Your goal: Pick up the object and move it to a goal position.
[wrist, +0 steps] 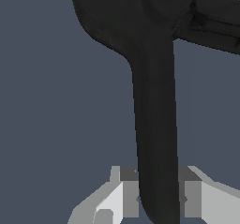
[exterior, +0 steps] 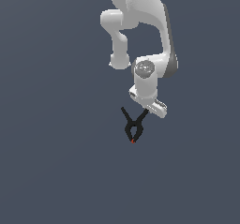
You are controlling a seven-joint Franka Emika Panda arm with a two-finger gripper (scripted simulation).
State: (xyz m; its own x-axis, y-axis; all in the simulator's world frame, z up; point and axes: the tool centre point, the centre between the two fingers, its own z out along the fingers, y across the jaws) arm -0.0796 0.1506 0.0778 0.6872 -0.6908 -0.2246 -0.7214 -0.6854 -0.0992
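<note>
The object (exterior: 133,125) is a small black X-shaped spring clamp with a red-orange jaw tip pointing toward the lower edge of the exterior view. One of its splayed handles runs up into my gripper (exterior: 146,110), which sits at the end of the white arm. In the wrist view that black handle (wrist: 154,115) fills the gap between my two grey fingers (wrist: 127,197), and both pads press against it. My gripper (wrist: 158,198) is shut on the handle. The clamp's pivot (wrist: 168,3) and its other handle lie beyond the fingers.
A plain grey-blue ground (exterior: 51,162) lies all around the clamp. The white arm links (exterior: 140,26) rise above the gripper in the upper middle of the exterior view. No other objects or markers show.
</note>
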